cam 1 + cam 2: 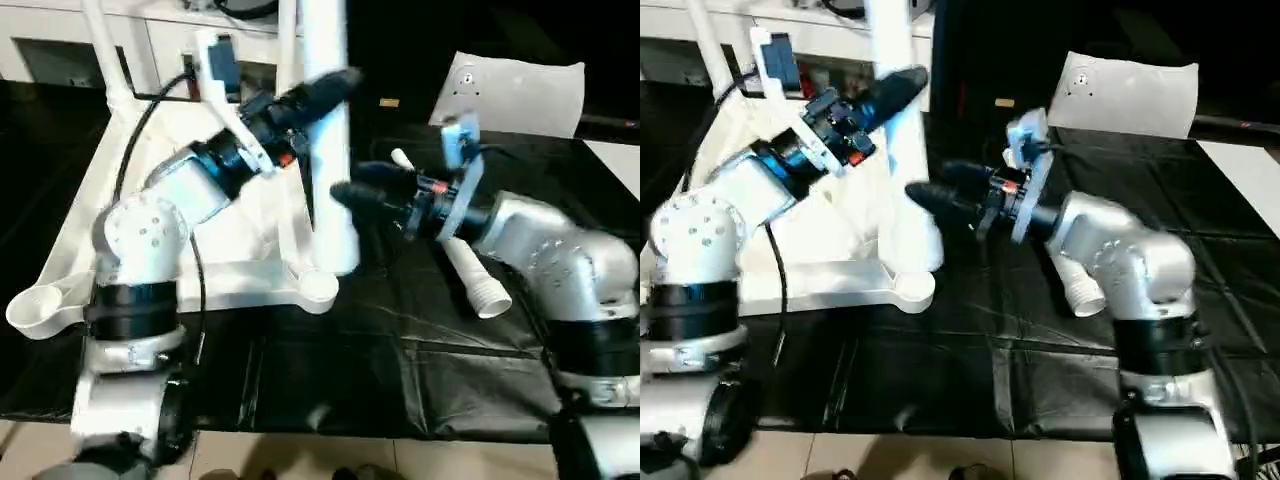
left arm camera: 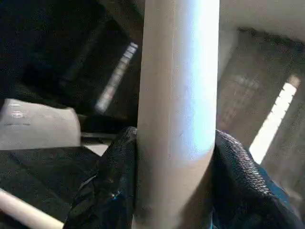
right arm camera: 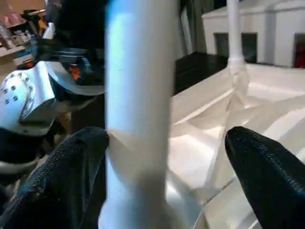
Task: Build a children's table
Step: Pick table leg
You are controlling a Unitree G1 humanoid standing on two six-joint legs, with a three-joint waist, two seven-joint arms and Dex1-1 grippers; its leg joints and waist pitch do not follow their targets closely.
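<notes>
The white plastic square tabletop [image 1: 240,270] lies underside up on the black cloth-covered work surface [image 1: 400,350], its round corner sockets facing upward. A long white tapered round leg [image 1: 325,130] is held upright in the air close to one near corner socket. The left gripper [image 2: 174,191] clamps this leg between both black fingers. The right gripper [image 3: 167,157] is spread wide around the same leg lower down, one finger [image 3: 71,162] touching it. Another white leg [image 1: 470,275] lies on the cloth beneath the right arm. No writing can be read.
</notes>
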